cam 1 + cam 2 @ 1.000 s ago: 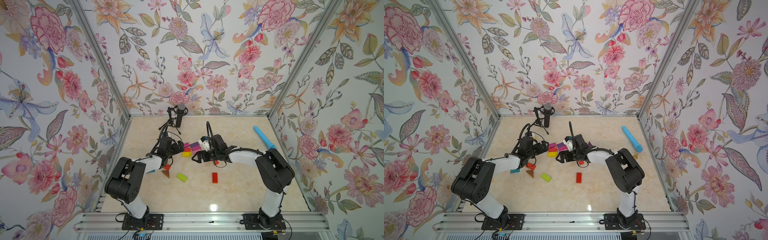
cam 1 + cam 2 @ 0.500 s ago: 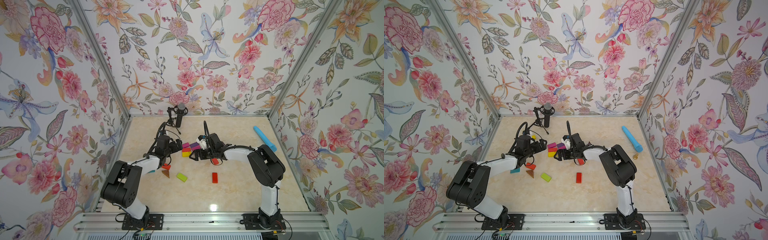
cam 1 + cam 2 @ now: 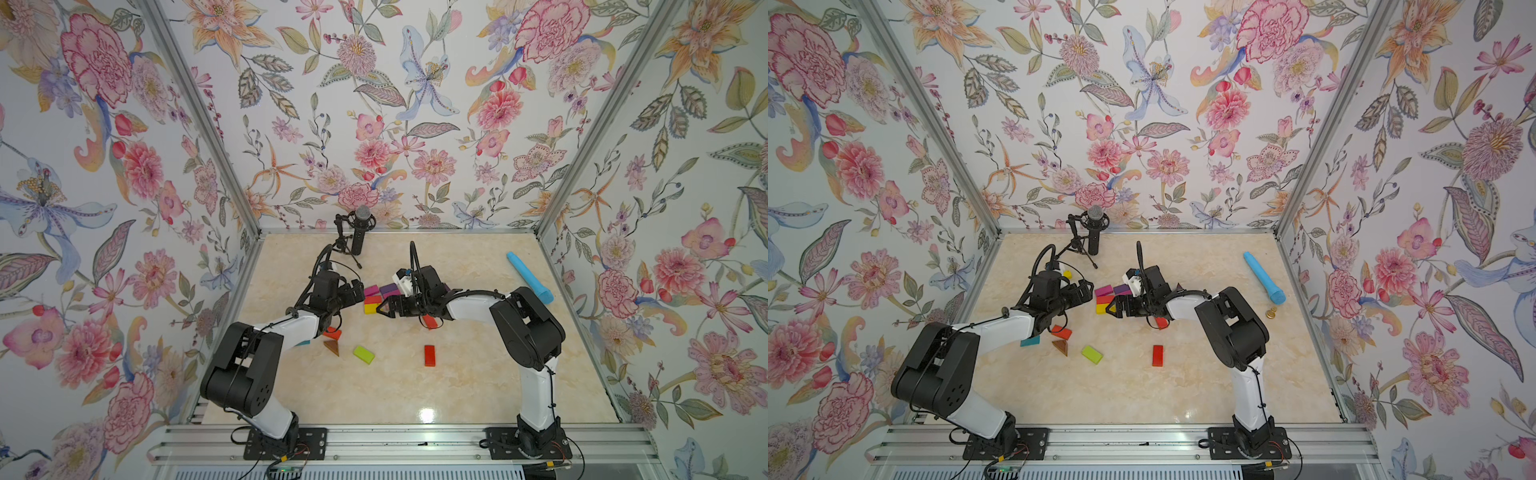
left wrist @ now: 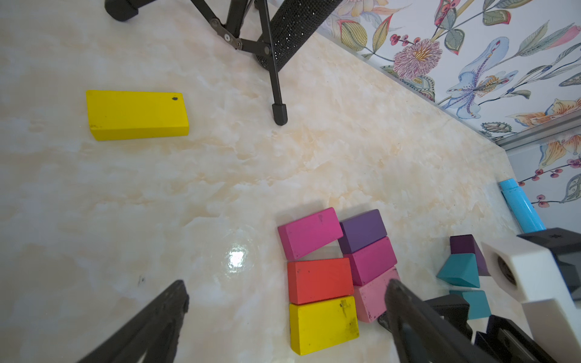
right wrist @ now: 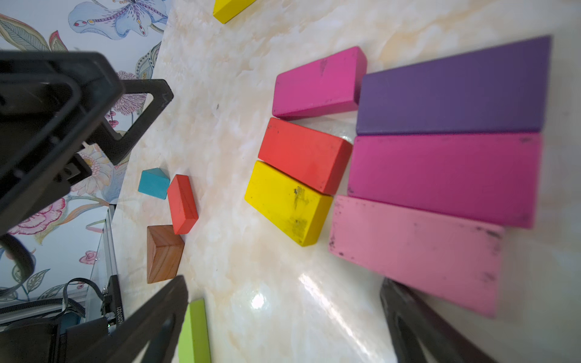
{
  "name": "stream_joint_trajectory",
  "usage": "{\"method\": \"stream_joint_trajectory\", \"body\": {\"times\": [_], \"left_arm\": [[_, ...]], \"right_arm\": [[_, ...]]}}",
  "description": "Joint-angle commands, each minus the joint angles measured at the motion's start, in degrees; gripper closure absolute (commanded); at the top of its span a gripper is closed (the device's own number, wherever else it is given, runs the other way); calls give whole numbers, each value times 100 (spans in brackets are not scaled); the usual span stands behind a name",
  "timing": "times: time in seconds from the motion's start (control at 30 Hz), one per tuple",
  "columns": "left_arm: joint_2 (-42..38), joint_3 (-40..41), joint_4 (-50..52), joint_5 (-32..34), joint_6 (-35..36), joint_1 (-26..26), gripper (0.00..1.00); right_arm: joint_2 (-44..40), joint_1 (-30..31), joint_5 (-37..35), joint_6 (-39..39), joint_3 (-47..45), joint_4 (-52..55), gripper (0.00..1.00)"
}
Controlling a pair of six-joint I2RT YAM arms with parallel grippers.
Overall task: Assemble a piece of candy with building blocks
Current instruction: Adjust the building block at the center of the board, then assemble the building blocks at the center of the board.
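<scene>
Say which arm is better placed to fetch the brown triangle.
Probably left: the brown triangle lies beside the left arm, and the left gripper is open, empty. The right gripper is across the bricks.

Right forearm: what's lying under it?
A red block sticks out from under the right arm; its far end is covered. The top views hide anything else there; the left wrist view shows a teal triangle and a purple triangle beside that arm's wrist.
</scene>
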State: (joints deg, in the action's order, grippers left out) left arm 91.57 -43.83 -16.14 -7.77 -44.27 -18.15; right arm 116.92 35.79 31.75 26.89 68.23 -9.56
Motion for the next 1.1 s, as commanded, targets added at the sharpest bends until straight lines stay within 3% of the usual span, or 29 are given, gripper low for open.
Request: {"method": "stream_joint_trajectory", "body": {"times": [0.0, 0.27, 0.6, 0.83, 1.07], "left_arm": [[-139, -212, 261, -13, 227, 68, 1], [187, -1294, 1204, -233, 884, -73, 1], [1800, -3539, 2175, -620, 1349, -322, 1], [2804, -4803, 2808, -561, 1568, -544, 1], [3367, -5218, 3151, -594, 1764, -584, 1]], "right_arm": [[54, -37, 82, 133, -143, -216, 2], [-770, -62, -177, -340, -538, 217, 0], [-2112, -479, -742, -1063, -1478, 908, 0], [-2386, -771, -758, -1256, -1662, 1046, 0], [-2411, -858, -814, -1355, -1646, 1088, 0]]}}
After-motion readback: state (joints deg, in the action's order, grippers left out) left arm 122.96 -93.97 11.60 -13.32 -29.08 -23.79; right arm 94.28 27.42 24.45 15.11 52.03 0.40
